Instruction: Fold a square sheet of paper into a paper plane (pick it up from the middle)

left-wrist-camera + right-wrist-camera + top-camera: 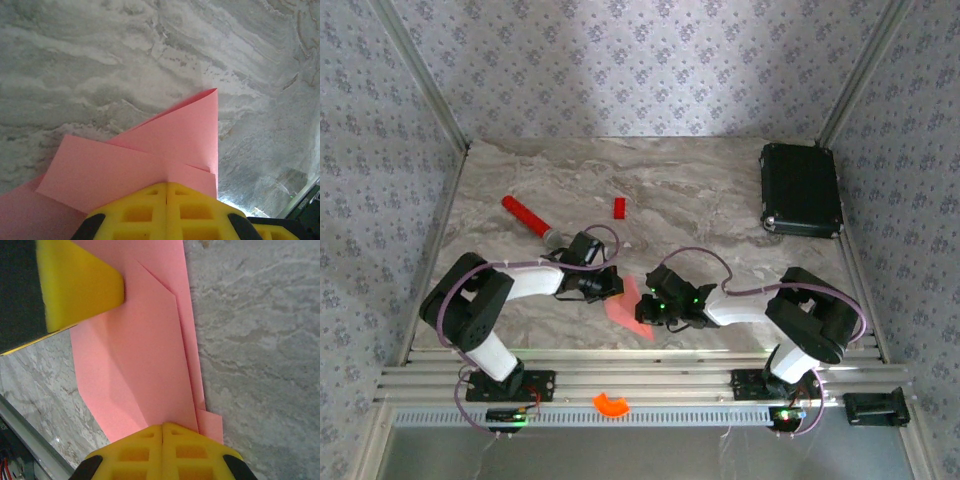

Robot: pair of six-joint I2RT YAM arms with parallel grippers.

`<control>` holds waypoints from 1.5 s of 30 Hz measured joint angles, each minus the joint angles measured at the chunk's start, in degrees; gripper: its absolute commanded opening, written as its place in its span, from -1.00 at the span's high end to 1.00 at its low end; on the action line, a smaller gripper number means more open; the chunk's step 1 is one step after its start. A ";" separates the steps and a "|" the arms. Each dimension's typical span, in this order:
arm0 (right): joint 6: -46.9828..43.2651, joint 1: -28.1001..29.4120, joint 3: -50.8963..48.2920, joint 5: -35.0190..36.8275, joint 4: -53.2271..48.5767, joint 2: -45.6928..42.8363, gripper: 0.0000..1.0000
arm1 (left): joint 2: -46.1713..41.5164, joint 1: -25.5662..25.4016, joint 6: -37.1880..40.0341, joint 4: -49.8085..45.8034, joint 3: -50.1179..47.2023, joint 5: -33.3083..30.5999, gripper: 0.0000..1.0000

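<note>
Closed tight, tips against creased pink paper: left gripper, right gripper; pinched or merely pressed, cannot tell; paper's 6 o'clock end hidden beneath the jaws.

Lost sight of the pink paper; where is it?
Top view: the paper lies near the table's front edge, between the left tool and right tool.

Paper cropped at top; near end hidden by right hand

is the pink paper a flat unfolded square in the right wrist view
No, the pink paper shows overlapping folded layers with creased edges as it lies on the marble table.
</note>
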 measured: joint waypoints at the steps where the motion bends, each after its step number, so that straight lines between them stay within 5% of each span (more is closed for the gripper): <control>1: 0.02 -0.02 -0.02 0.00 0.00 0.00 0.99 | 0.00 0.00 0.00 0.00 0.00 0.00 1.00; 36: -0.04 -0.76 -3.10 3.13 -4.31 -8.50 0.82 | 0.00 0.00 0.85 -0.20 0.07 0.20 1.00; 45: -0.85 -0.94 -2.34 1.64 -2.67 -6.34 1.00 | 0.00 0.00 0.85 -0.20 0.07 0.20 1.00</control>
